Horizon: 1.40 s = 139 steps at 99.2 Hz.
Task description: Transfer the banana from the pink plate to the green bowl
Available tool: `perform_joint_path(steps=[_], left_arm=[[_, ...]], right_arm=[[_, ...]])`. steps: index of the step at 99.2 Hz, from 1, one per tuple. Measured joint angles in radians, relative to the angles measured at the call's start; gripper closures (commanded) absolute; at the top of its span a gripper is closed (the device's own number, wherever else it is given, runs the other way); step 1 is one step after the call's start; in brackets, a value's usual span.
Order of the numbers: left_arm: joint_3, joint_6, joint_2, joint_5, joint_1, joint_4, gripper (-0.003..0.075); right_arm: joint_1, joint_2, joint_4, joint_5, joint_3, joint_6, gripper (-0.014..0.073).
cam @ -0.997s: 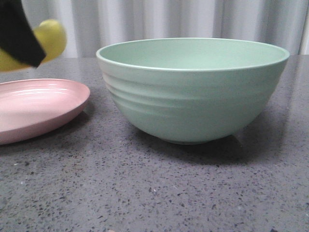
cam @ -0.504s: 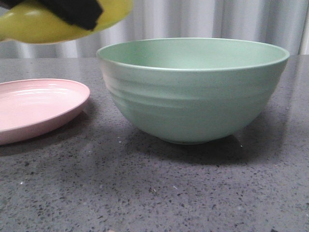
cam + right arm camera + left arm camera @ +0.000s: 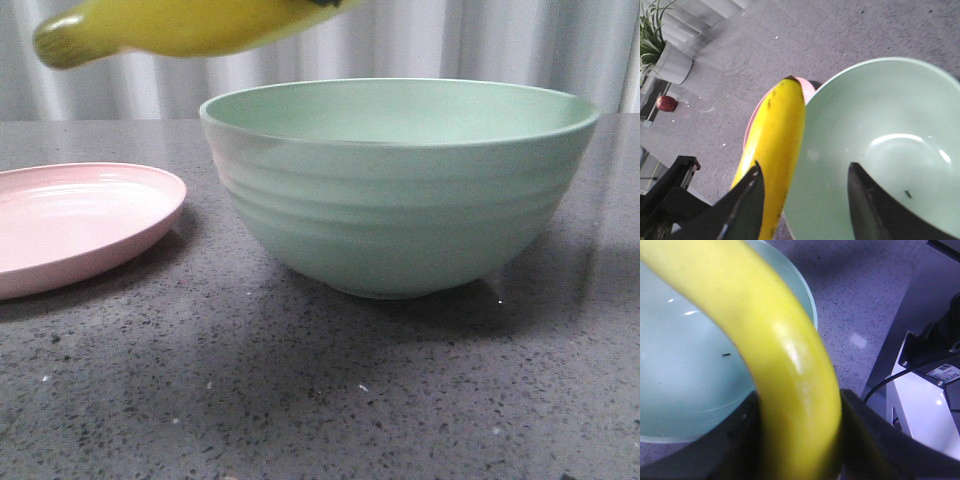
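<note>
The yellow banana [image 3: 190, 25] hangs in the air above the left rim of the green bowl [image 3: 400, 210], its greenish end pointing left. My left gripper [image 3: 800, 440] is shut on the banana [image 3: 770, 340], with the bowl's inside [image 3: 685, 375] below it; in the front view only a dark sliver of it shows at the top edge. The pink plate [image 3: 80, 225] lies bare to the left of the bowl. My right gripper [image 3: 805, 172] is open and holds nothing, above the bowl [image 3: 880, 150], with the banana [image 3: 777, 135] and a strip of plate rim [image 3: 808, 86] beyond its fingers.
The table [image 3: 300, 400] is dark speckled grey stone. A pale curtain [image 3: 480, 40] closes the back. White equipment with cables [image 3: 925, 405] stands past the table's edge. A potted plant [image 3: 660, 45] and a small red object [image 3: 666, 103] sit on the table beyond.
The banana has moved up and to the right, from above the pink plate to over the bowl's left rim. The left gripper's black fingers have nearly left the top of the front view.
</note>
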<state>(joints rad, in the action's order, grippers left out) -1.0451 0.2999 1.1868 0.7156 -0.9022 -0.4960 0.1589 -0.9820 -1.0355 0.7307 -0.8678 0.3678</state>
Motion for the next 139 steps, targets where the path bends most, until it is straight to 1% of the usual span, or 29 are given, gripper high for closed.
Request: perform_joint_path(steps=[29, 50, 74, 110, 139], left_arm=[[0.000, -0.002, 0.000, 0.000, -0.002, -0.010, 0.0490], [0.000, -0.006, 0.000, -0.005, -0.002, -0.010, 0.0490], [0.000, -0.006, -0.002, -0.011, -0.002, -0.008, 0.0490], [0.000, -0.006, -0.002, -0.004, -0.002, -0.008, 0.0487], [0.033, -0.002, 0.025, -0.001, -0.002, -0.002, 0.0487]], right_arm=[[0.176, -0.094, -0.055, -0.166, -0.004, 0.002, 0.0279], [0.251, -0.167, -0.060, -0.219, -0.057, 0.002, 0.0279], [0.263, -0.237, -0.068, -0.227, -0.096, 0.004, 0.0280], [0.265, -0.243, -0.072, -0.225, -0.096, 0.004, 0.0282], [0.267, -0.292, -0.019, -0.200, -0.095, 0.004, 0.0282]])
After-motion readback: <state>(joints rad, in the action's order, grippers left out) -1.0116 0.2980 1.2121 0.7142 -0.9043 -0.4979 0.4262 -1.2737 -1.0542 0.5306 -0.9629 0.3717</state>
